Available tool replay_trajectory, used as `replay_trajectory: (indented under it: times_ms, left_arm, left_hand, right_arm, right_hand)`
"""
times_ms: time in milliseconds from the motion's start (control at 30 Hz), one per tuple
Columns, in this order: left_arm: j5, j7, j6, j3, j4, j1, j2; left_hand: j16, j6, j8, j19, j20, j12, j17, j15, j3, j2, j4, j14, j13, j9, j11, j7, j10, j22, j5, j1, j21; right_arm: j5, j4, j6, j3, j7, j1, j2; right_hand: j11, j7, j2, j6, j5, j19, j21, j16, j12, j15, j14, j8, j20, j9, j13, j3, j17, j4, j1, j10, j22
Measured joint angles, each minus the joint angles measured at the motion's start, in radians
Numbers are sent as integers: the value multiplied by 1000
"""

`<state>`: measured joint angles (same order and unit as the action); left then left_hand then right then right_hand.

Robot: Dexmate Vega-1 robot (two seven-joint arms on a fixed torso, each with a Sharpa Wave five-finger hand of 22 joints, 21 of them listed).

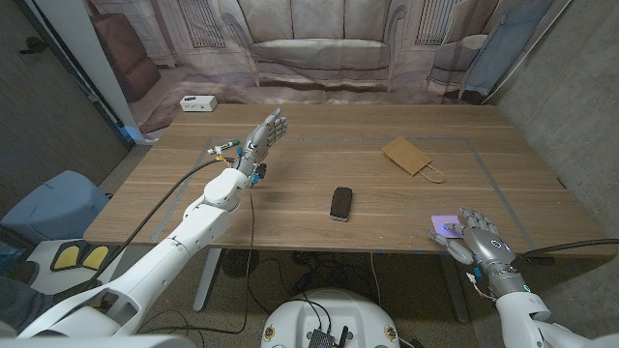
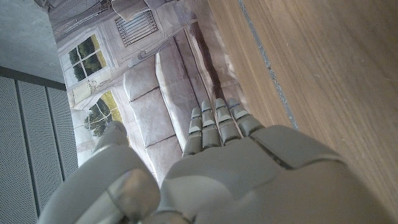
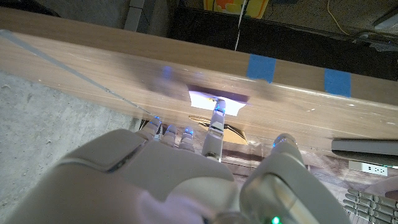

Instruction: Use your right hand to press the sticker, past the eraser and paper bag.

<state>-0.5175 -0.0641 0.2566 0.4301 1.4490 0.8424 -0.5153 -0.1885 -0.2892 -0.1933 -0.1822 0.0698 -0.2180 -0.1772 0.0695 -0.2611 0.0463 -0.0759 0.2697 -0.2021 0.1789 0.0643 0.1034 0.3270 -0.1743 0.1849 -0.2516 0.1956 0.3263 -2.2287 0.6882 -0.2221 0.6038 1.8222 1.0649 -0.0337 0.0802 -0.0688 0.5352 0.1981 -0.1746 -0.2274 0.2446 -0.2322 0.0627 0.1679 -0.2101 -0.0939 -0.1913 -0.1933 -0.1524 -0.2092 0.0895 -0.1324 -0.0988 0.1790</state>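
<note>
The sticker (image 1: 443, 224), a small purple-white square, lies at the table's near right edge. My right hand (image 1: 479, 242) sits just to the right of it; in the right wrist view one fingertip (image 3: 216, 115) reaches out onto the sticker (image 3: 231, 103) while the other fingers stay nearly straight. It holds nothing. The black eraser (image 1: 340, 203) lies mid-table, to the sticker's left. The brown paper bag (image 1: 413, 157) lies flat farther back. My left hand (image 1: 263, 135) is raised over the table's far left, fingers (image 2: 214, 127) straight and together, holding nothing.
A white box (image 1: 197, 103) sits at the table's far left corner. Blue tape pieces (image 3: 262, 66) mark the table's edge near the sticker. A cable (image 1: 174, 198) runs along my left arm. A printed sofa backdrop (image 1: 319, 53) hangs behind the table.
</note>
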Motion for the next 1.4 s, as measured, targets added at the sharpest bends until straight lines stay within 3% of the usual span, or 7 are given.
replay_trajectory:
  times_ms: [433, 1100, 1233, 1400]
  left_arm:
    - [-5, 15, 8, 0, -17, -10, 5]
    - [-12, 35, 22, 4, -65, -39, 19]
    - [-13, 39, 23, 4, -65, -39, 19]
    - [-18, 46, 24, 4, -80, -46, 22]
  left_hand:
    - [0, 0, 0, 0, 0, -1, 0, 0, 0, 0, -8, 0, 0, 0, 0, 0, 0, 0, 0, 0, 0]
    - [0, 0, 0, 0, 0, -1, 0, 0, 0, 5, -8, 0, 0, 0, 0, 0, 0, 0, 0, 5, 0]
    - [0, 0, 0, 0, 0, -1, 0, 0, 0, 5, -8, 0, 0, 0, 0, 0, 0, 0, 0, 5, 0]
    - [0, 0, 0, 0, 0, -1, 0, 0, 0, 5, -8, 0, 0, 0, 0, 0, 0, 0, 0, 5, 0]
  right_arm:
    - [12, -8, 9, -12, 8, -20, -11]
    - [50, -28, 39, -17, 23, -30, -17]
    - [50, -31, 39, -17, 23, -29, -21]
    - [60, -31, 38, -17, 37, -26, -31]
  right_hand:
    - [-1, -7, -5, -7, 0, 3, 7, 0, 9, 0, 0, 3, -3, 0, 0, -4, 0, 4, -5, -1, 0]
    - [-6, 4, -14, -18, -6, 3, 7, 0, 9, 5, 6, 7, -3, -2, 0, -10, 5, 10, -14, 4, 0]
    - [-11, 12, -11, -77, -6, 1, 7, 0, 9, 5, 5, 26, -12, -2, 0, -15, 5, 15, -19, 10, 0]
    - [-17, 31, -12, -221, -10, 3, 7, 0, 10, 5, 5, 41, -17, -2, -4, -21, 5, 29, -36, 15, 0]
